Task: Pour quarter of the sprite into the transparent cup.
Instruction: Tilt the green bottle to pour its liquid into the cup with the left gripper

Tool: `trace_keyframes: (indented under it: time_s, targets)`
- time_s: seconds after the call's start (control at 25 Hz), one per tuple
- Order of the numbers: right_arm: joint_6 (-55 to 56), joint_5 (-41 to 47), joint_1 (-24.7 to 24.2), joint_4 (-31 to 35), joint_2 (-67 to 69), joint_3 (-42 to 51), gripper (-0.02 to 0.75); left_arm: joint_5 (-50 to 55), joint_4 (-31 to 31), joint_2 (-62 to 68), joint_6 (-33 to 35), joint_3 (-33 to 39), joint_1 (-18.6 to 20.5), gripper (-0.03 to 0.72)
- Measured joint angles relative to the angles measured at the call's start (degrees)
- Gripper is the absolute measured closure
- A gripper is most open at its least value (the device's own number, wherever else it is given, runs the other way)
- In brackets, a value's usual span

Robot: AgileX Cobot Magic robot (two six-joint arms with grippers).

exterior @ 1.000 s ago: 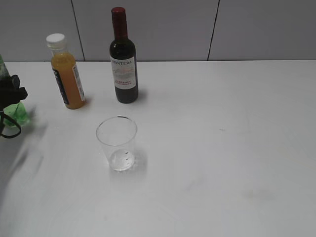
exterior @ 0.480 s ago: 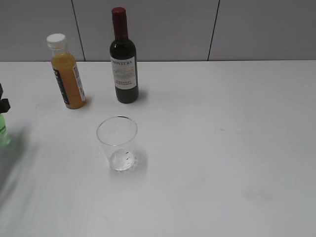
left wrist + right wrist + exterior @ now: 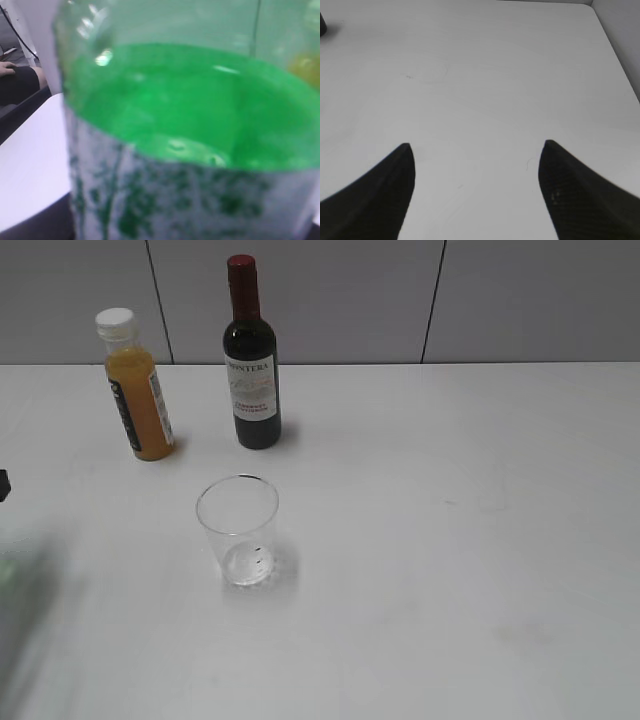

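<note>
The sprite (image 3: 190,115) fills the left wrist view, very close: green see-through plastic with liquid inside and a pale speckled label band (image 3: 200,205) below. My left gripper's jaws are hidden behind it; only a dark bit of that arm (image 3: 2,485) shows at the left edge of the exterior view, where the bottle itself is only a faint green blur. The transparent cup (image 3: 238,530) stands upright and empty left of the table's middle, well right of that arm. My right gripper (image 3: 476,150) is open and empty above bare table.
An orange juice bottle with a white cap (image 3: 135,385) and a dark wine bottle with a red top (image 3: 250,355) stand behind the cup near the grey wall. The table's right edge (image 3: 615,50) shows in the right wrist view. A person's hand (image 3: 7,67) is beyond the table's left side.
My left gripper has carried the sprite leftward, almost wholly out of the exterior view. The cup and the other two bottles have not moved.
</note>
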Motion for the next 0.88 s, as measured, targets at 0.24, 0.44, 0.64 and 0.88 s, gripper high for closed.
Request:
trace_keyframes:
  time_s: [0.24,0.44,0.64,0.88]
  targets:
    - [0.0,0.0,0.0,0.0,0.0,0.0,0.144,0.1,-11.53,-2.06,8.6,1.08,-9.26,0.221]
    - [0.0,0.0,0.0,0.0,0.0,0.0,0.144,0.1,-16.97,-2.6,16.48,1.08,-15.43,0.221]
    - [0.0,0.0,0.0,0.0,0.0,0.0,0.144,0.16,-18.41,-2.6,23.85,1.08,-17.77,0.221]
    - [0.0,0.0,0.0,0.0,0.0,0.0,0.144,0.16,-18.92,-2.6,29.5,1.08,-18.9,0.221]
